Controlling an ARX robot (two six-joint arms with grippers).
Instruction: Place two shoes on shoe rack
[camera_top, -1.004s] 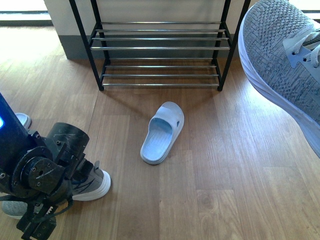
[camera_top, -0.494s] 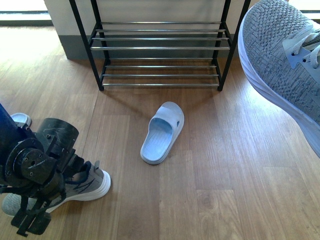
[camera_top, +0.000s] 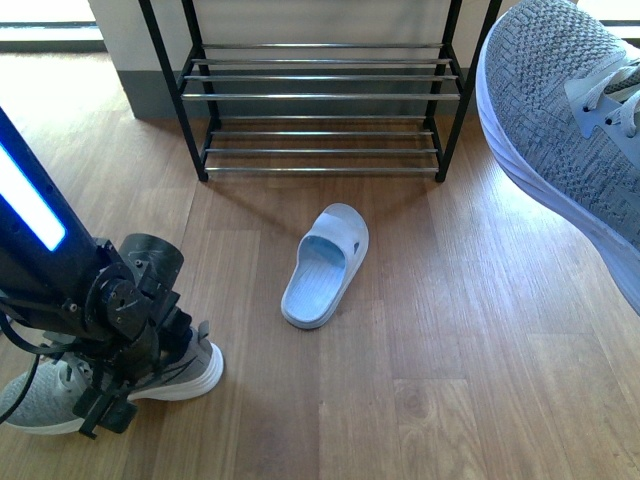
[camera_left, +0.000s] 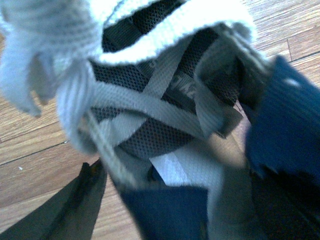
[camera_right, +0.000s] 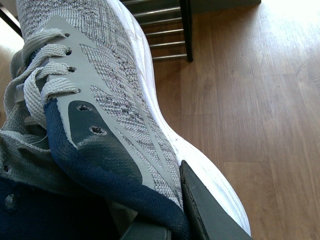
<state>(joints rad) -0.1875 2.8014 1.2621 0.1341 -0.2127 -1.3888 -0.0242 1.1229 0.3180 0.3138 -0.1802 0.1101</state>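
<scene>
Down at the lower left of the front view, the left gripper (camera_top: 105, 405) sits right on top of the second sneaker (camera_top: 190, 372), which lies flat on the wooden floor (camera_top: 480, 330), well short of the shoe rack (camera_top: 320, 97). The wrist camera is buried in laces and collar, so this looks like a grab at the shoe's opening. One dark finger (camera_left: 75, 210) shows beside the shoe, and the jaws have not closed yet. Over on the right, the right gripper (camera_right: 175, 220) is clamped on the raised sneaker (camera_top: 560, 120), a dark finger (camera_right: 210, 210) pressed against its side near the white sole. It hangs off the floor, just right of the rack's post, presumably waiting for placement. A pale blue slide (camera_top: 325, 265) lies between them, untouched, and the rack's bars are bare.
</scene>
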